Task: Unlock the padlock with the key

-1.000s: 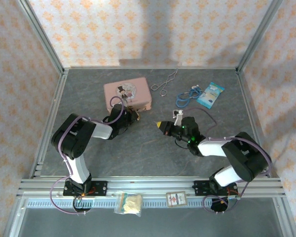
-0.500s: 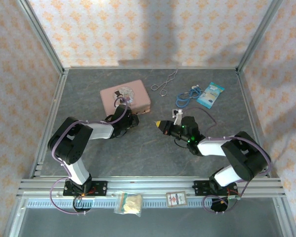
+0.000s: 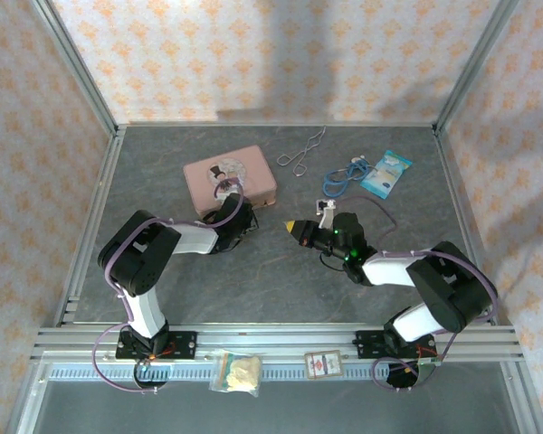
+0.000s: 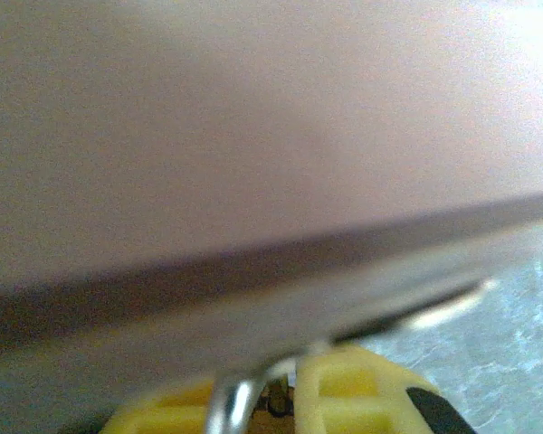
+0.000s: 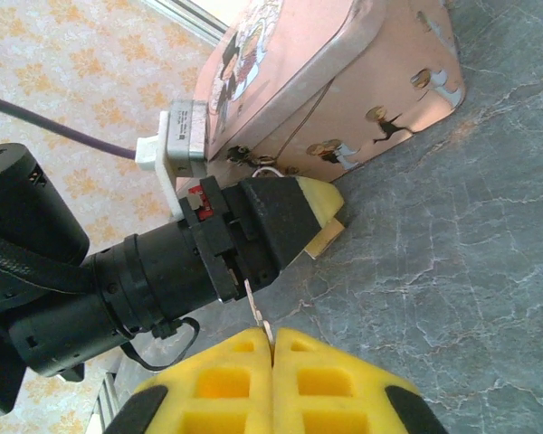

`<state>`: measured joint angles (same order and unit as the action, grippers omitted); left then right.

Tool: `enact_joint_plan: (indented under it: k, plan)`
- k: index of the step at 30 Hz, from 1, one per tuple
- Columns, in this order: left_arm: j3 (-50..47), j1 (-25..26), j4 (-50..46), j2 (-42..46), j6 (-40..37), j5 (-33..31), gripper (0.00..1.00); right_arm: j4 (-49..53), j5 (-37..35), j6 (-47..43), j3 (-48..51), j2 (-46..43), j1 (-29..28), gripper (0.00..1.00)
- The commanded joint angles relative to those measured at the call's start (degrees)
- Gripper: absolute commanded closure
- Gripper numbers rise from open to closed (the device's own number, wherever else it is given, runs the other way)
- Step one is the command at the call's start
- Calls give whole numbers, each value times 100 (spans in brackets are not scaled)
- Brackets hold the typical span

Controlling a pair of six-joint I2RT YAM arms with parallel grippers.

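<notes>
Our left gripper (image 5: 328, 221) lies low against the front wall of the pink tin (image 5: 344, 81). Its fingers are narrowed on the tiny padlock (image 4: 231, 398), apparently to steady it there. Our right gripper (image 5: 271, 336) is pinched tight on the key (image 5: 256, 312), which points outward towards the left gripper without touching it, so we judge insertion comes next.

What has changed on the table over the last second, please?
The pink tin at the left gripper slid left and turned slightly as that arm's elbow swung. The right gripper, shut on the key, the blue cable and the packet stayed put.
</notes>
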<state>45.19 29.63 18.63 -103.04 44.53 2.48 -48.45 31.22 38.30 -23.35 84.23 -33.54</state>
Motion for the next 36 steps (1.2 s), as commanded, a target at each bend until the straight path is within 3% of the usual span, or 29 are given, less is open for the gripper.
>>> enact_joint_plan:
  k: [1,6,10,14,23,36]
  plan:
    - [18,7,-49,-135,42,61,94,-22,-116,-48,37,-153,23,100]
    - [-119,-58,425,217,303,859,100,-489,-14,338,198,64,21,100]
    - [-480,-165,1514,504,881,1751,100,-1005,249,767,218,387,5,100]
    - [-688,-228,2335,676,1330,2216,100,-1147,330,1039,95,615,-94,100]
    - [-1029,-245,3786,660,2212,2671,100,-2227,472,1893,49,1085,-214,100]
    - [-1213,-241,4343,635,2556,2674,100,-2808,391,2120,-149,1639,-197,100]
